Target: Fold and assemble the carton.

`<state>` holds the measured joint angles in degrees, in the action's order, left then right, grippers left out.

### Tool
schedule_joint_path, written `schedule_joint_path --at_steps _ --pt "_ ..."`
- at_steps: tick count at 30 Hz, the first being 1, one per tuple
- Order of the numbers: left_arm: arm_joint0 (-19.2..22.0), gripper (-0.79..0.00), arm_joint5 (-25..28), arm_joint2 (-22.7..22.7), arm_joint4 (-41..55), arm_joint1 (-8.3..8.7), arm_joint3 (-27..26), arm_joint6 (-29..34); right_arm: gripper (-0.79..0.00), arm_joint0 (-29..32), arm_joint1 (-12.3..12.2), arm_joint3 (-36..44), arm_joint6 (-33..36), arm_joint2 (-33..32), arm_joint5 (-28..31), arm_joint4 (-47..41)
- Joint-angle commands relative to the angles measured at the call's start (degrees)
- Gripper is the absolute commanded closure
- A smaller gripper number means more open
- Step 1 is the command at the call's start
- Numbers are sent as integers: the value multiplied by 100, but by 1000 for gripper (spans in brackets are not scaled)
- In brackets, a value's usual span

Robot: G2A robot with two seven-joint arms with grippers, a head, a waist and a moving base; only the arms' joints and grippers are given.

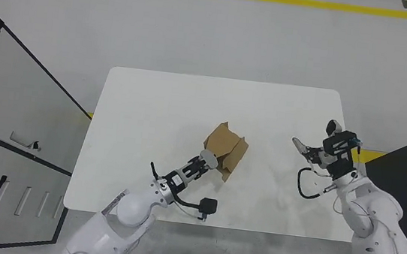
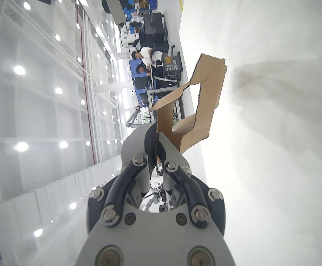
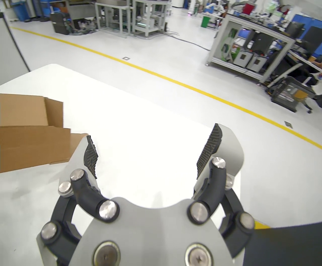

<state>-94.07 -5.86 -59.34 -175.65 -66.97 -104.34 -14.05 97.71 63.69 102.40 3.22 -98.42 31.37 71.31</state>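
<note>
1. We see the brown carton at about the middle of the white table. It is partly folded, with its flaps loose and standing at angles.
2. Our left gripper meets the carton at its near left edge.
3. In the left wrist view, the left gripper's fingers are clenched on a thin cardboard flap of the carton.
4. Our right gripper is over the right side of the table, well apart from the carton.
5. In the right wrist view, the right gripper's ribbed pads are spread wide and grasp nothing. The carton lies off to the left.
</note>
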Motion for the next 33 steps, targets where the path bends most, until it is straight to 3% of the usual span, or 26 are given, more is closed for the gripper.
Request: schedule_joint_path --at_steps 1,6,17,22,27,33 --pt "8 0 -41 -79 -16 35 -6 -302 -785 -65 -37 -62 167 -127 541 -234" --pt "107 0 -94 -232 -28 109 -54 -903 -785 -285 -119 -169 689 -316 1355 -822" --pt "169 0 -117 -202 274 109 -121 -1127 -785 -297 -129 -334 872 -252 1521 -1154" --pt "289 0 -424 -384 241 198 -208 -1985 -785 -580 -270 -1093 2166 -64 2663 -3137" --pt "320 0 -506 -586 222 283 -195 -2572 -785 -976 -585 -1403 4314 192 2656 -5606" --pt "366 0 -746 -649 215 346 -155 -3017 -785 -1269 -1050 -1263 5354 654 1618 -7269"
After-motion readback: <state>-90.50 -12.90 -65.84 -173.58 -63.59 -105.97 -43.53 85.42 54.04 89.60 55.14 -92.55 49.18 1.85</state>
